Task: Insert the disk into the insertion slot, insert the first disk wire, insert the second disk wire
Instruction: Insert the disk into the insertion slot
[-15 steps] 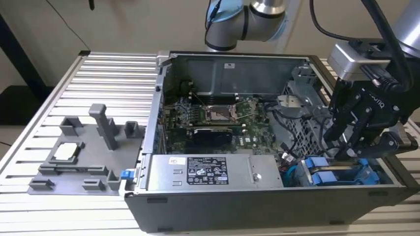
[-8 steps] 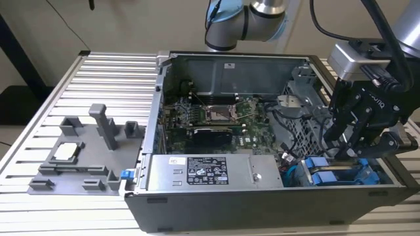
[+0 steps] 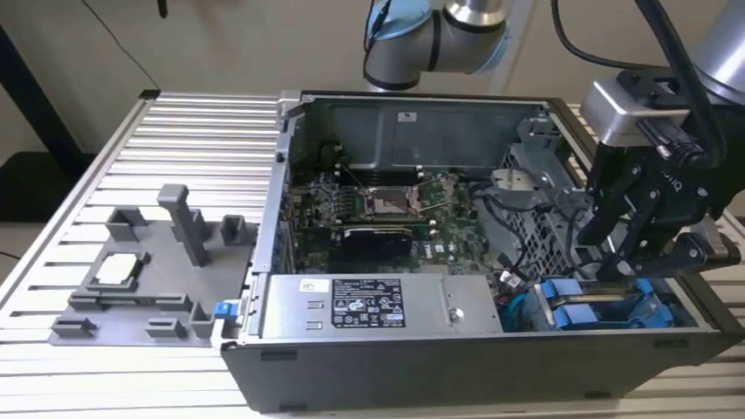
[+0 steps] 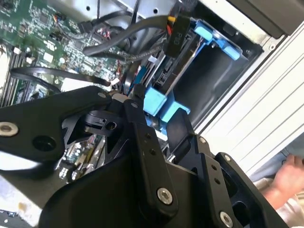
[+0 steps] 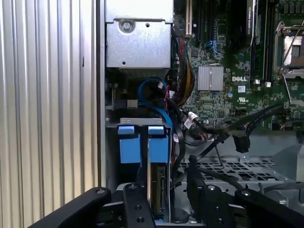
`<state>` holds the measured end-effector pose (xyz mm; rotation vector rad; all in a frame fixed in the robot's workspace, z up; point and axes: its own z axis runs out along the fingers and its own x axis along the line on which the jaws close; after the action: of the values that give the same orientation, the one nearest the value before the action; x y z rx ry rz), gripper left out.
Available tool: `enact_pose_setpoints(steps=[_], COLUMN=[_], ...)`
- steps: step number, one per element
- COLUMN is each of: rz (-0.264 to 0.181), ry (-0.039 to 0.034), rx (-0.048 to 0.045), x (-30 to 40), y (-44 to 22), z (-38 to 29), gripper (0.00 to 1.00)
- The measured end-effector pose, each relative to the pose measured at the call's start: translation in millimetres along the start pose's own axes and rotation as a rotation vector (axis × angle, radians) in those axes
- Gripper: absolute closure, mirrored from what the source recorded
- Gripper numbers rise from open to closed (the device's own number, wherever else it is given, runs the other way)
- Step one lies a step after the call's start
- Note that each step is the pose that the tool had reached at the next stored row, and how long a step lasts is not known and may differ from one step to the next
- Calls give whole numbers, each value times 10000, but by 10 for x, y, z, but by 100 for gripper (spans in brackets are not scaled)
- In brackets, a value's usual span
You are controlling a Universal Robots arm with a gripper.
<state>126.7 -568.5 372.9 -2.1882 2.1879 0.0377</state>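
So, computer case, exterior view: the computer case [image 3: 466, 367] lies open on a slatted metal table [image 3: 187, 131]. The motherboard [image 3: 372, 209] is in its middle and the power-supply box [image 3: 366, 305] runs along its near wall.
Grey fixture, exterior view: a grey fixture [image 3: 140, 279] sits on the table at the exterior view's left, well apart from the arm [image 3: 716, 52].
Gripper, exterior view: the arm reaches down at the exterior view's right. The gripper [image 3: 623, 272] hangs over the case's near corner, just beside the perforated cage [image 3: 529, 227].
Insertion slot, exterior view: the insertion slot [image 3: 582, 314], with its blue rails, sits right under the gripper.
Disk, second wrist view: the disk [image 4: 154, 100] shows its blue carrier end between the fingers [image 4: 137, 123], at the mouth of the insertion slot [image 4: 223, 61].
Jaws, second wrist view: they straddle the carrier, but from here I cannot tell whether they press on it.
Hand, second wrist view: a person's hand [image 4: 287, 178] is outside the case, beyond the table slats.
Disk, first wrist view: the disk [image 5: 158, 190] stands on edge in the insertion slot [image 5: 137, 122], beside a second blue rail.
Jaws, first wrist view: the gripper [image 5: 166, 183] is set moderately wide. One finger [image 5: 137, 204] is against the disk's side and the other stands clear of it with a dark gap between, so nothing is clamped.
Cables, first wrist view: a black cable [image 5: 237, 128] ends in a loose connector over the perforated cage [image 5: 228, 166]. A blue cable [image 5: 152, 88] loops between the slot and the power-supply box [image 5: 137, 42].
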Motion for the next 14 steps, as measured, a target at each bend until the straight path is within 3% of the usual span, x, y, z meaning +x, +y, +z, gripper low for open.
enact_pose_setpoints(steps=[2,5,9,14], rz=[-8,-17,-19,-22], ry=[-174,-316,-399,-510], rx=[218,429,514,533], x=[0,-1,-3,-8], y=[0,0,-1,-3], z=[0,-7,-55,-162], gripper=[53,53,53,53])
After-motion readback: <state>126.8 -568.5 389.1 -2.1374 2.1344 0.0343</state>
